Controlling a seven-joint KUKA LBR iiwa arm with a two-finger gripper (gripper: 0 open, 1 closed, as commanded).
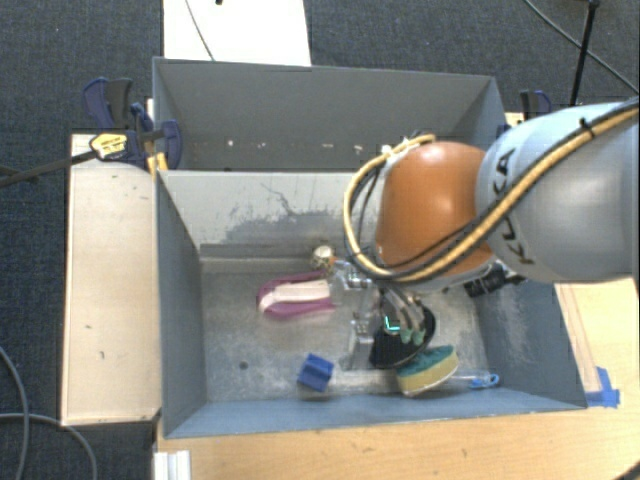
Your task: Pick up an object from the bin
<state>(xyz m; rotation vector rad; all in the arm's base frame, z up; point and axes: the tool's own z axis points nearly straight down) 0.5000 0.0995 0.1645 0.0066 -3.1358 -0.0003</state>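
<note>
Gripper (pixel 374 340) sits low near the front wall of the bin (pixel 182 298); whether it is open or closed, I cannot tell. Just beside it lie a black lump (pixel 388 351) and a round yellow-green sponge (pixel 426 368), with a blue block (pixel 315 372) near and a pink brush (pixel 296 296) further back.

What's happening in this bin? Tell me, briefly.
A robot arm reaches in from the right, its end effector low over the front right of the bin. Close beside it lie a black thing and a green-and-yellow sponge. A blue block sits to their left, and a pink-and-white thing lies farther back. Whether anything is gripped cannot be told.
</note>
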